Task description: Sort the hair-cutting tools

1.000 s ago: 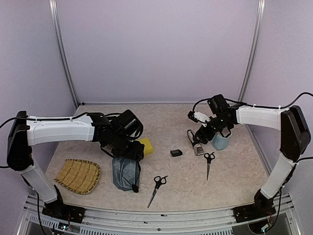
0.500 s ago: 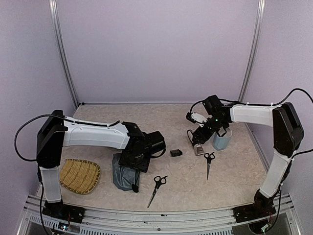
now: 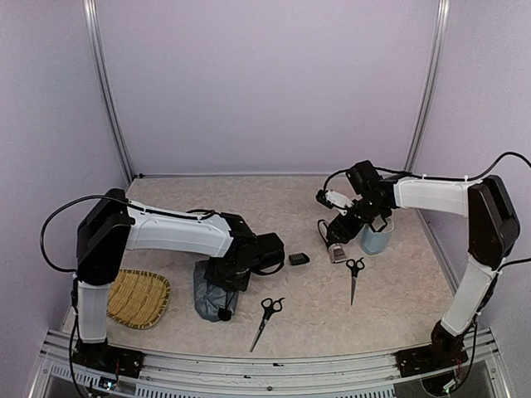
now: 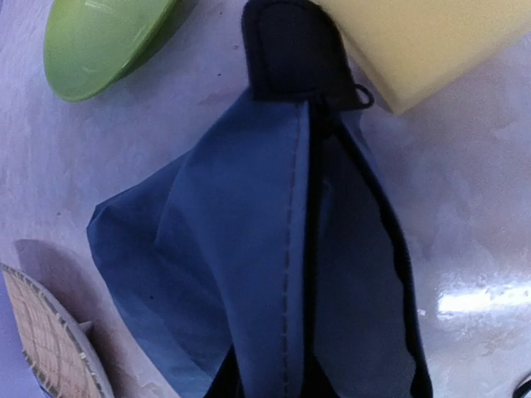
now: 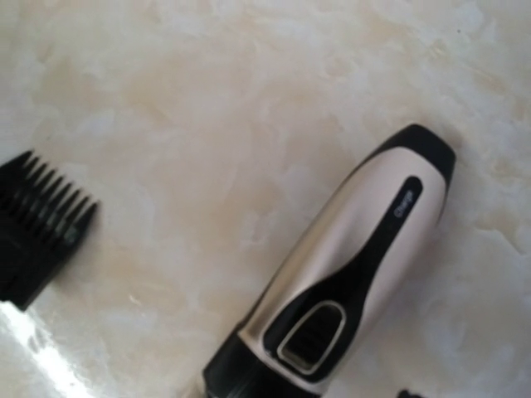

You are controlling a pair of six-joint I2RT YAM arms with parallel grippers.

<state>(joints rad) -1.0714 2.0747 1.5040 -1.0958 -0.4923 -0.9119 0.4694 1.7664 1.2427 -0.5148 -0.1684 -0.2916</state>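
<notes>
Right wrist view: looks straight down on the electric clipper (image 5: 348, 274), flat on the table (image 5: 249, 99) with its silver-and-black face up. Shows the clipper guard (image 5: 37, 224) just left of the clipper, apart from it. Shows no fingers, so cannot tell whether the right end effector (image 3: 343, 232) is spread or closed; hangs directly over the clipper in the top view.

Judged to be the approach to picking up the clipper. To do it well:
- Spread wide before descending.
- Set the fingers across the clipper's narrow width, not along its length.
- Aim at mid-body near the switch, where the sides run parallel.
- Come straight down so as not to nudge it.
- Expect a smooth, rounded casing that may slip, so squeeze firmly and lift slowly.

Mind the blue cup (image 3: 375, 240) close on the clipper's right, contact unclear, and the scissors (image 3: 354, 274) just in front of the clipper. Leave the second scissors (image 3: 267, 315), well to the clipper's left and nearer the bases, for later.

Farther left of the clipper, find the left end effector (image 3: 224, 278) down at the grey pouch (image 4: 274, 249), with the yellow sponge (image 4: 423, 41) beside it; its fingers are nearly closed. Farthest left of the clipper, note the woven basket (image 3: 133, 298).
</notes>
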